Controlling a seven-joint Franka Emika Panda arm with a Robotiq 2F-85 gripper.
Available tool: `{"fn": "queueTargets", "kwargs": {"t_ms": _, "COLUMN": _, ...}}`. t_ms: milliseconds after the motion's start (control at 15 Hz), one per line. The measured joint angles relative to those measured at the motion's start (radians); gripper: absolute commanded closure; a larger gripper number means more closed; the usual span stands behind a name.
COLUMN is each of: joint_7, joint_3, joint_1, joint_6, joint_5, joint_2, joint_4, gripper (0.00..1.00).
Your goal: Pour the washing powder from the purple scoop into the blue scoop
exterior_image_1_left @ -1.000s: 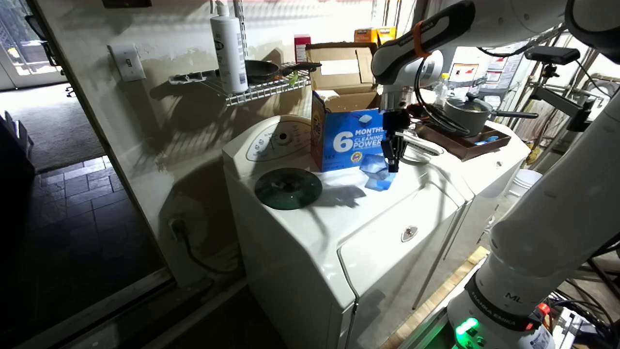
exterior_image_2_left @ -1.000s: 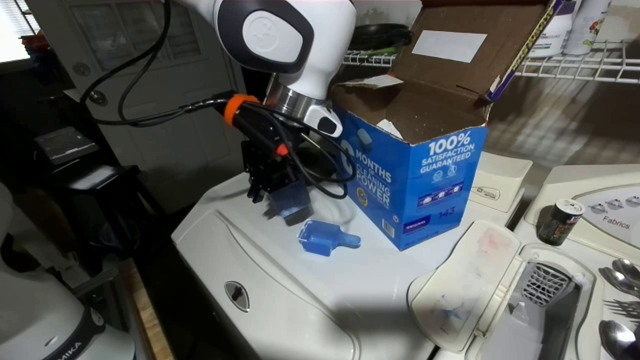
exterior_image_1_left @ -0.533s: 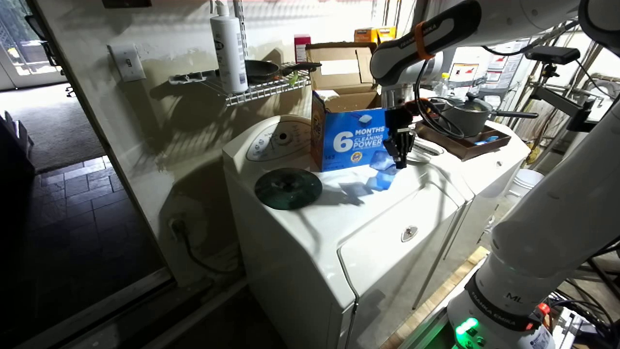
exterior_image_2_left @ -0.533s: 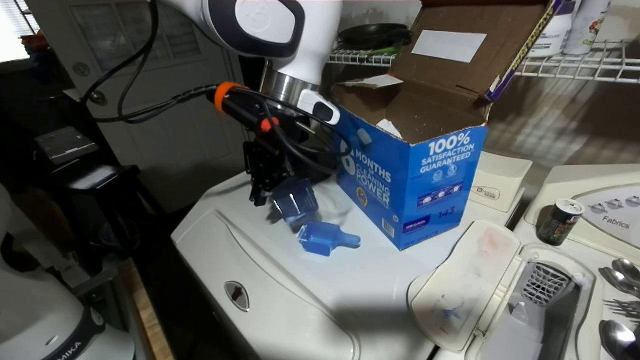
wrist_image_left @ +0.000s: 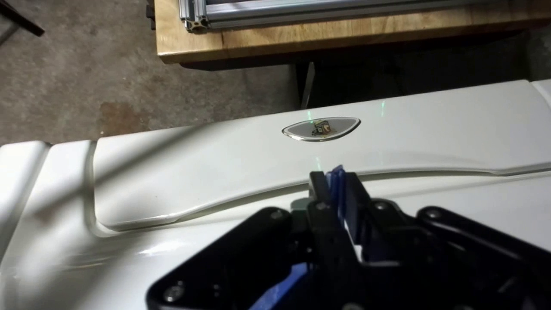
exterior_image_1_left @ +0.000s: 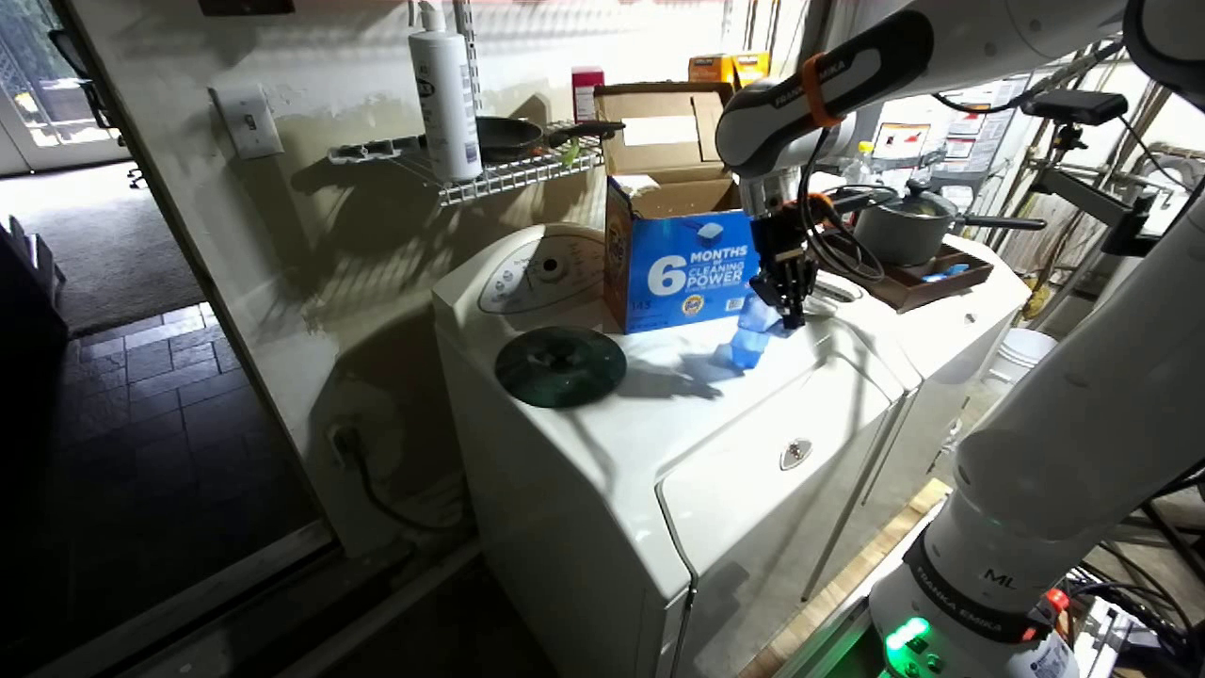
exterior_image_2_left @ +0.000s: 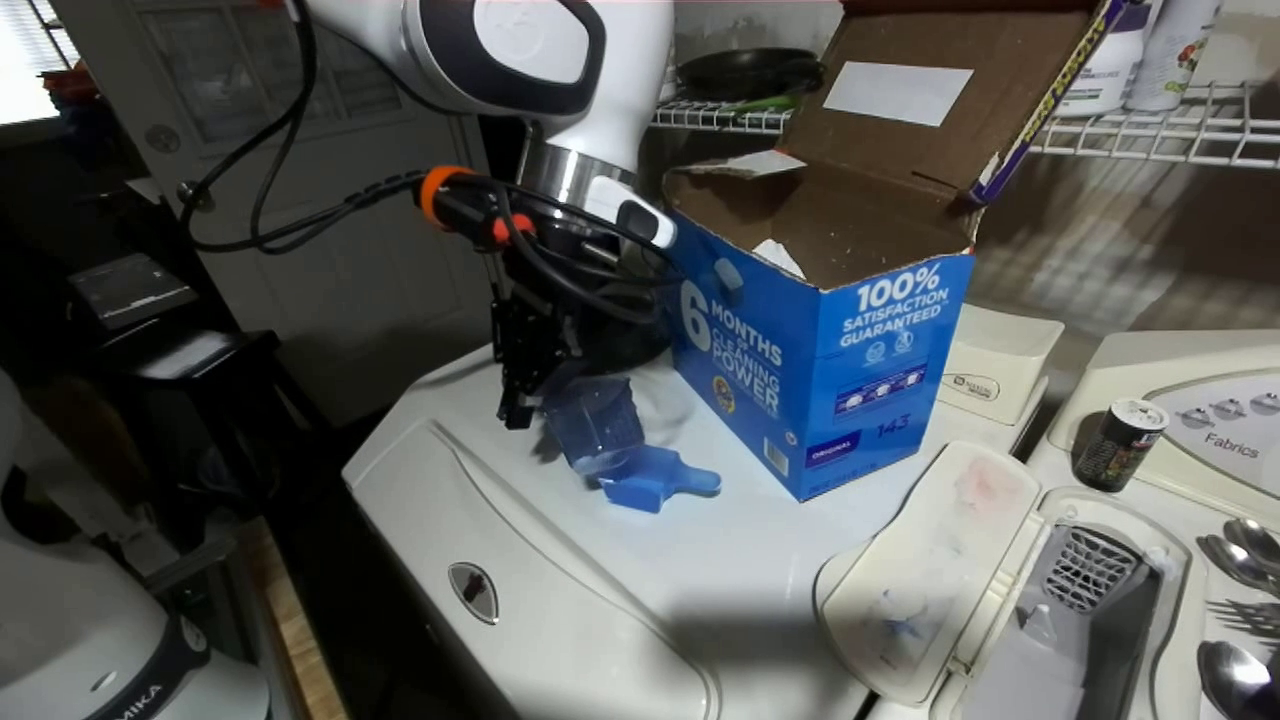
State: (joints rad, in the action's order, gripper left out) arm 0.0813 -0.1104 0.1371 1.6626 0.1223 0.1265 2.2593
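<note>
The black two-fingered gripper (wrist_image_left: pixel 335 181), nearly closed, clamps the handle of the translucent purple plastic scoop (exterior_image_2_left: pixel 597 425), tilted over the cup edge of the small translucent blue plastic scoop (exterior_image_2_left: pixel 656 484), contact unclear; the blue one lies on the white appliance top (exterior_image_2_left: pixel 745 555), near the big blue cardboard box (exterior_image_2_left: pixel 815 385)

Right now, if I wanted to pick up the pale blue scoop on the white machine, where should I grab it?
I'd probably take the blue scoop by its short handle, coming down from above near the free end. That handle is narrower than the cup and juts away from the purple scoop, which the pincer holds and which overlaps the cup in an exterior view.
</note>
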Motion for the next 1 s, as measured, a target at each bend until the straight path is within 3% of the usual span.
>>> {"fn": "queueTargets", "kwargs": {"t_ms": 1000, "joint_7": -0.186, "joint_3": 0.043, "joint_1": -0.032, "joint_6": -0.1, "joint_5": 0.152, "joint_2": -0.067, "joint_4": -0.049, "gripper": 0.97}}
